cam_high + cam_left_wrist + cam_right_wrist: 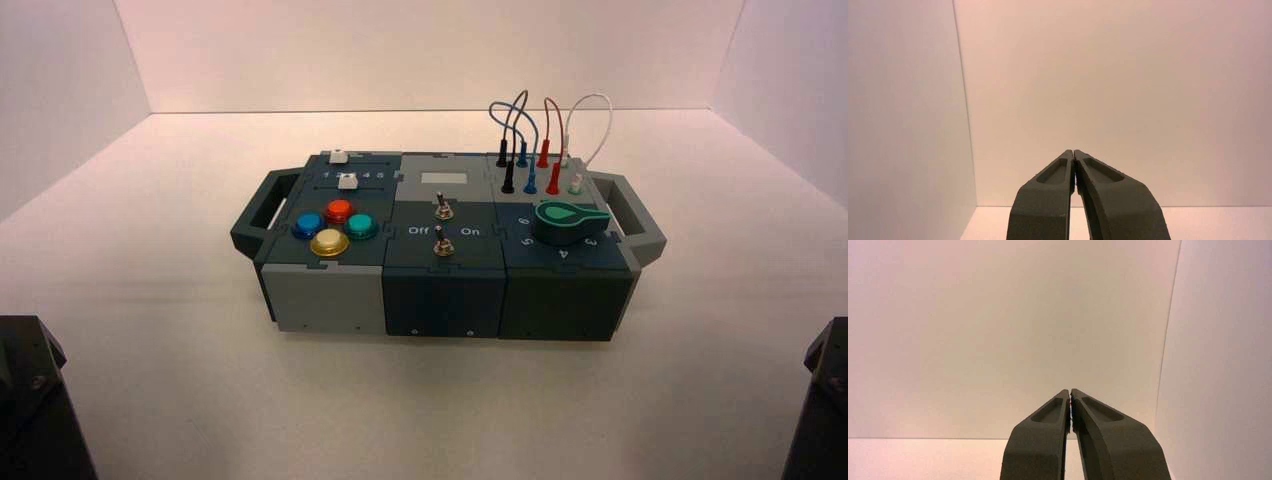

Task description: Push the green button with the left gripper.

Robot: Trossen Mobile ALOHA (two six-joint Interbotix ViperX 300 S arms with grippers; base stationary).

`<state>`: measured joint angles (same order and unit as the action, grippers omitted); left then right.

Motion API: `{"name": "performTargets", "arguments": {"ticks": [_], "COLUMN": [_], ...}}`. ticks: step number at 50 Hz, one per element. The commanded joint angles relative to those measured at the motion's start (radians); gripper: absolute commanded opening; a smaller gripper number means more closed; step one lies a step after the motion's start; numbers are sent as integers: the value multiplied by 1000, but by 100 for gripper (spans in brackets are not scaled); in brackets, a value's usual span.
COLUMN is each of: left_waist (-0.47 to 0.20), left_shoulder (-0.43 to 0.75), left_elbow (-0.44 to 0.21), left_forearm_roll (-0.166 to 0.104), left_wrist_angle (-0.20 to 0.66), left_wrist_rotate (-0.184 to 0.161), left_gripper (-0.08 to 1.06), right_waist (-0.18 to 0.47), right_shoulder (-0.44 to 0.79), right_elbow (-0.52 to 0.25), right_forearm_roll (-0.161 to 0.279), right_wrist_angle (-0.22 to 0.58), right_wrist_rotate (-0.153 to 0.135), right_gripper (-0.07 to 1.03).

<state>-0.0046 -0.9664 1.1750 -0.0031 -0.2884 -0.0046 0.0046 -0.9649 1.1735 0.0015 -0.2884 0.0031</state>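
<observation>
Right now the box (440, 245) stands in the middle of the pale desk (150, 300), its long side facing the arms, with a handle at each end. On its left section four round push buttons sit in a tight diamond: the green button (361, 226) at the right of the cluster, the red button (339, 210) at the far point, the blue button (307, 225) at the left, and the larger yellow button (329, 242) nearest. Two white sliders (343, 169) lie farther back on the same section. The middle section carries two toggle switches (443, 225) in a line from far to near. On the right section the large green knob (571, 222) sits nearest, with black, blue, red and white wires (545, 135) looping above the sockets behind it.

Nothing touches the green button. The left pincer (1074, 156) is well away from the box; its wrist view shows only the white wall and a strip of desk, and the two wedge fingers (1048, 200) meet at their tips, holding nothing. The right pincer (1070, 395) is likewise pressed together at the tips and empty, facing the wall. In the high view only dark blocks of the arms show, at the near left corner (35, 400) and near right corner (822, 400).
</observation>
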Motion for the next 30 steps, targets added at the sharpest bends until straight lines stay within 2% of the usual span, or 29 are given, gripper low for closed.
{"name": "performTargets", "arguments": {"ticks": [1,13,30], "left_waist": [-31,-32,-32], "left_shoulder": [-21,-17,-23], "left_elbow": [29,25,23], "left_forearm_roll": [-34,-34,-34], "left_wrist_angle": [9,15,26], "left_wrist_rotate": [-9,-9,-9], "left_gripper": [-3,-3,-3], "right_waist": [25,26,26], "right_shoulder": [-6,-9,-15], "right_elbow": [12,-11,-11], "right_forearm_roll": [11,11,11], "right_wrist_angle": [0,38,44], "right_wrist_rotate": [9,9,9], "right_gripper": [-2,-2,-2]}}
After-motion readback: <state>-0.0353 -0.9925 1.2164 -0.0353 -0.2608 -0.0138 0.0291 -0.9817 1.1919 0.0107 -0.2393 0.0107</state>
